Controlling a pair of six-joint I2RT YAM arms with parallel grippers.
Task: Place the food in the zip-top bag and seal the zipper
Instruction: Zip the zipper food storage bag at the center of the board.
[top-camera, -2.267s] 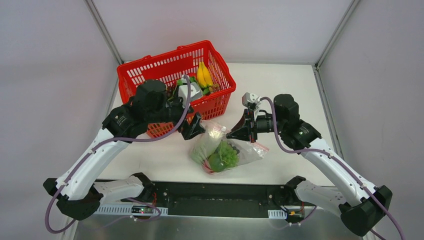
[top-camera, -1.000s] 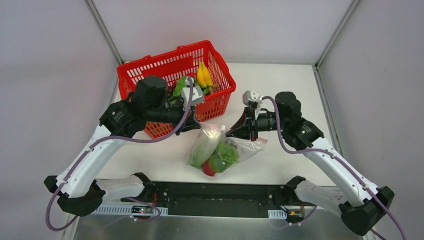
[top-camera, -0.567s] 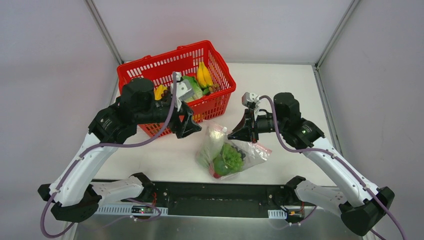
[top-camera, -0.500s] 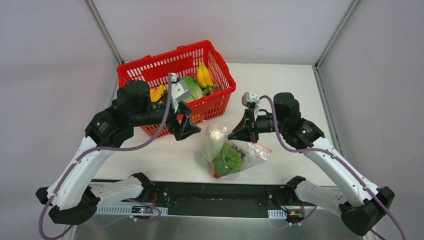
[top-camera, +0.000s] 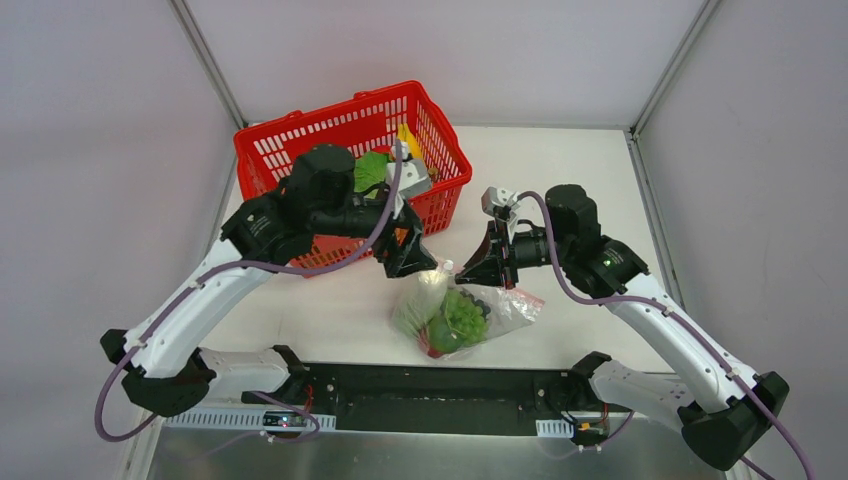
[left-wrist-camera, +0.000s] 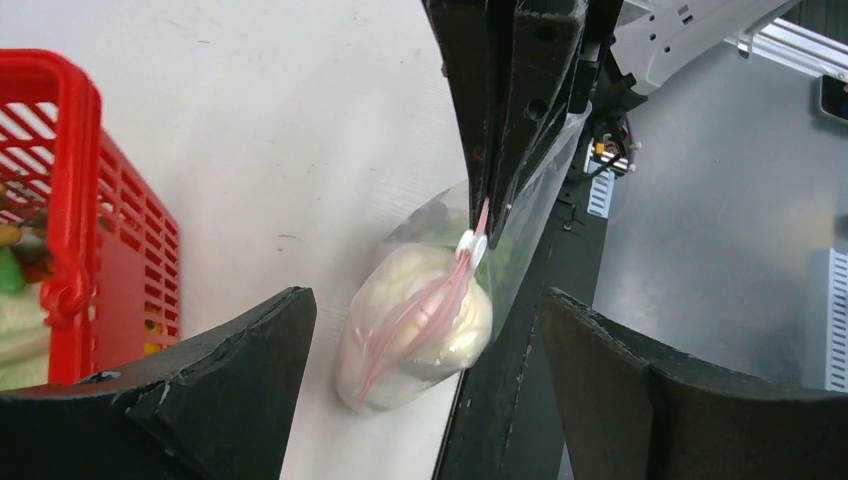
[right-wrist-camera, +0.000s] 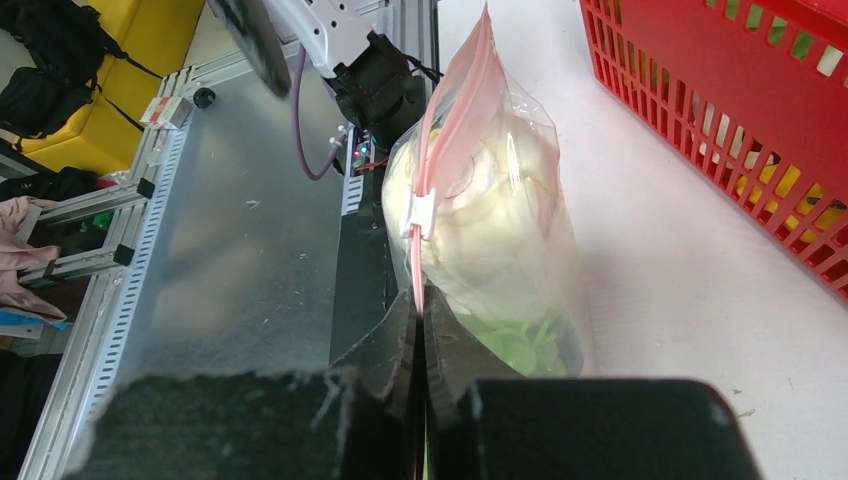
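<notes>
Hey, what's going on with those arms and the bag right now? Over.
Left fingers open, hovering near the zip-top bag mouth. Right fingers shut on the zipper, mouth edge lifted. Food inside. Red basket stands apart, partly covered by the left arm.

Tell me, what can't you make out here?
- Top view: the left arm covers part of the red basket, hiding what's inside.
- Right wrist view: the zipper vanishes into the shut right claw, so full sealing is unclear.
- Left wrist view: the bag is blurred; contents unclear.

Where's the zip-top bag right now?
Top view: the zip-top bag sits centre, just in front of the red basket, its upper edge pinched by the right gripper.
</notes>
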